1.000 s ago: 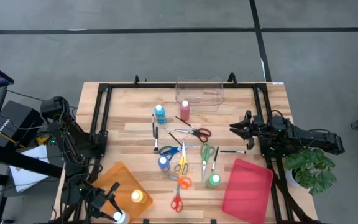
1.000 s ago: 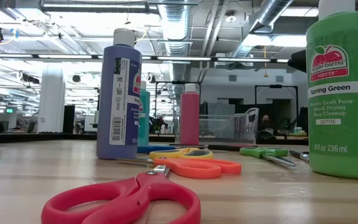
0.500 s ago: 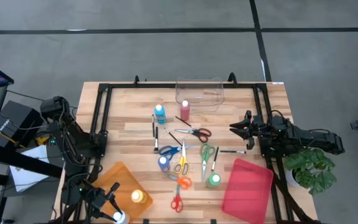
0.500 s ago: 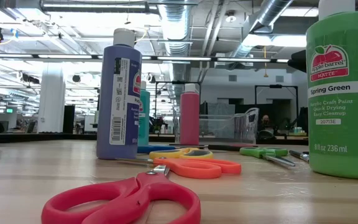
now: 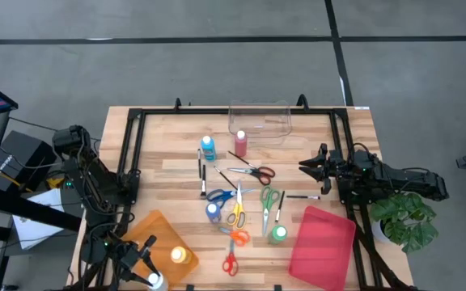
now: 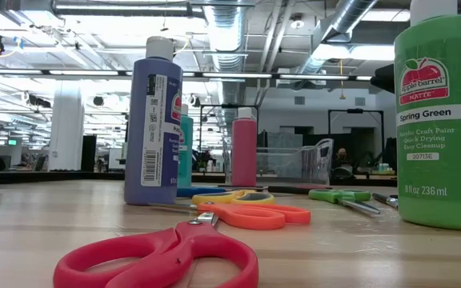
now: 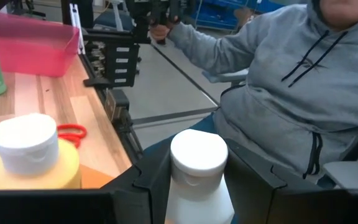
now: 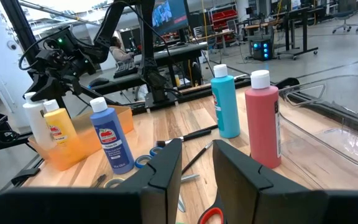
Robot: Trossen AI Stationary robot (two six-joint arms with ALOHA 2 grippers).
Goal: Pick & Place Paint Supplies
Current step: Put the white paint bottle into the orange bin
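White bottle (image 7: 194, 171) in left gripper (image 7: 191, 180)

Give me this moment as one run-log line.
left end effector: shut on white bottle, over orange tray | right end effector: empty, idle at table's right | yellow bottle: in tray

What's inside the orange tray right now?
In the orange tray stands a yellow bottle. At its near edge the left end effector grips a white bottle; whether that bottle's base rests inside is hidden.
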